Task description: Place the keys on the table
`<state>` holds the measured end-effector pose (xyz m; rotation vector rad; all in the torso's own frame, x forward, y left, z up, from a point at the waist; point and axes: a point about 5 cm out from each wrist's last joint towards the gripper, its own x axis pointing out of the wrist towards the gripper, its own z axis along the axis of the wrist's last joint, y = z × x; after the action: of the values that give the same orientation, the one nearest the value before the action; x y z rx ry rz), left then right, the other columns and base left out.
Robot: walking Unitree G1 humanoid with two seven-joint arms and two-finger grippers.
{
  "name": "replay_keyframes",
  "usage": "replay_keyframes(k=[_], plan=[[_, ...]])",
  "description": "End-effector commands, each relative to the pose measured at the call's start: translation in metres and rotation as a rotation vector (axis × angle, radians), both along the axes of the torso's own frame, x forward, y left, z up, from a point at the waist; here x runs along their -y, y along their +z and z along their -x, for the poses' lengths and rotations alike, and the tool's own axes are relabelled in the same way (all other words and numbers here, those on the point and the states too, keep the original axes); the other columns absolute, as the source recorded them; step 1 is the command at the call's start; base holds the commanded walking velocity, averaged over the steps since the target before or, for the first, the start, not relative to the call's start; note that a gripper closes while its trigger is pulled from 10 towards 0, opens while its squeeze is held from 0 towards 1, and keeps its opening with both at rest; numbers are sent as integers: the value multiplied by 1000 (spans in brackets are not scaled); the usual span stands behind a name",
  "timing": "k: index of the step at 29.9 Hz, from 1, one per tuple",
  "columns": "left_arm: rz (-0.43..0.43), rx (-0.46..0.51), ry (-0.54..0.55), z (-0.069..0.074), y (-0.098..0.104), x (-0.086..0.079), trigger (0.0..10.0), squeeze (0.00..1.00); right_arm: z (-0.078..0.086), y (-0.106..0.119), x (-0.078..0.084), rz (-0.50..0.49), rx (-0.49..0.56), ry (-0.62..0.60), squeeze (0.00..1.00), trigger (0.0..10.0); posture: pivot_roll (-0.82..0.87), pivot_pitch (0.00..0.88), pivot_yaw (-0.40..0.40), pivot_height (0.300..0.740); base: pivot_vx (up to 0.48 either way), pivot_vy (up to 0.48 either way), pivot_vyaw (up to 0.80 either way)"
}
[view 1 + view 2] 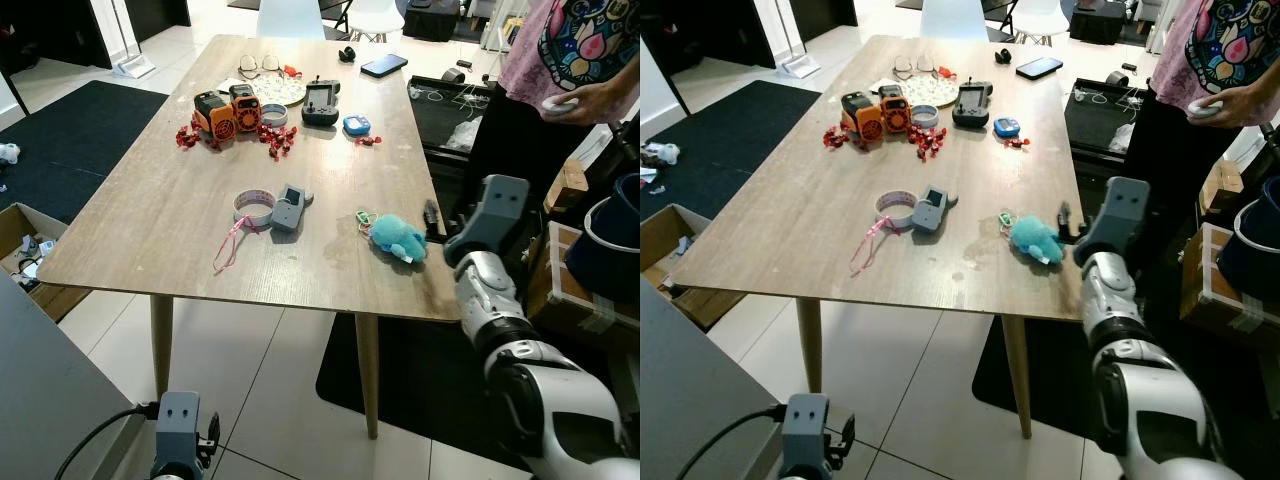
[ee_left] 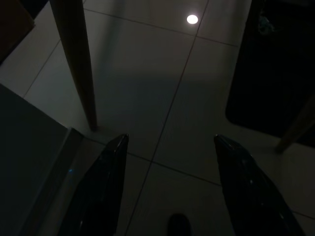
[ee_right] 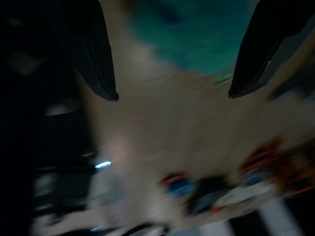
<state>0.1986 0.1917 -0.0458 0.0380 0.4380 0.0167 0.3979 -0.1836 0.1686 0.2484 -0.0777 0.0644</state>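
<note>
Bench (image 1: pixel 150 230) w/ wood top fills the centre of our head view, running from upper middle to lower centre. Person (image 1: pixel 560 60) in a patterned pink top stands at upper right, beside the bench's far right corner. Our right arm comes up from lower right; right hand (image 3: pixel 172 93) sits at the bench's right edge, fingers (image 3: pixel 98 59) spread wide apart, nothing between them, wrist cam blurred. Left hand (image 2: pixel 167 191) hangs low at bottom left over floor tiles, fingers spread too, near a bench leg (image 2: pixel 76 64). Keys (image 1: pixel 366 219) w/ a teal plush charm (image 1: pixel 398 238) lie on the bench, centre-right of frame, just beside our right hand. Grey gadget (image 1: pixel 289 207) and tape roll (image 1: pixel 253 207) sit mid-frame, touching or nearly so. Orange toys (image 1: pixel 228 111) and red sweets (image 1: pixel 278 137) at upper centre. Phone (image 1: pixel 384 65) near top.
</note>
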Motion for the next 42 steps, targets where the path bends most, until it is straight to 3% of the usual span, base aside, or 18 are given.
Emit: replay_keyframes(k=[1, 4, 11, 17, 31, 32, 34, 35, 42], plan=[[3, -34, 2, 8, -5, 2, 10000, 0, 0, -4, -3, -23, -24, 35, 0, 10000, 85, 152, -32, 740, 0, 0, 0], [5, -33, 5, 9, -5, 2, 10000, 0, 2, -12, -15, -11, -49, 103, 0, 10000, 83, 159, -32, 740, 0, 0, 0], [22, -37, 2, 11, -5, 5, 10000, 0, 5, -21, -18, -25, -71, 115, 0, 10000, 83, 161, -31, 740, 0, 0, 0], [37, -44, -8, 13, -5, 8, 10000, 0, 7, -28, -13, -91, -108, 99, 0, 10000, 83, 164, -28, 740, 0, 0, 0], [52, -63, -12, 14, -5, 8, 10000, 0, 11, -47, -7, -61, -277, 23, 0, 10000, 83, 159, -29, 740, 0, 0, 0], [53, -65, -14, 14, -5, 8, 10000, 0, 12, -49, -6, -66, -292, 13, 0, 9294, 84, 157, -29, 740, 0, 0, 0], [53, -65, -15, 14, -5, 8, 10000, 0, 12, -50, -6, -67, -295, 11, 0, 9294, 84, 157, -29, 740, 0, 0, 0], [52, -67, -16, 14, -5, 8, 10000, 0, 12, -50, -6, -68, -295, 9, 0, 275, 85, 153, -29, 740, 0, 0, 0], [49, -72, -19, 13, -5, 8, 10000, 0, 12, -49, -5, -71, -295, 6, 0, 0, 85, 145, -27, 740, 0, 0, 0]])
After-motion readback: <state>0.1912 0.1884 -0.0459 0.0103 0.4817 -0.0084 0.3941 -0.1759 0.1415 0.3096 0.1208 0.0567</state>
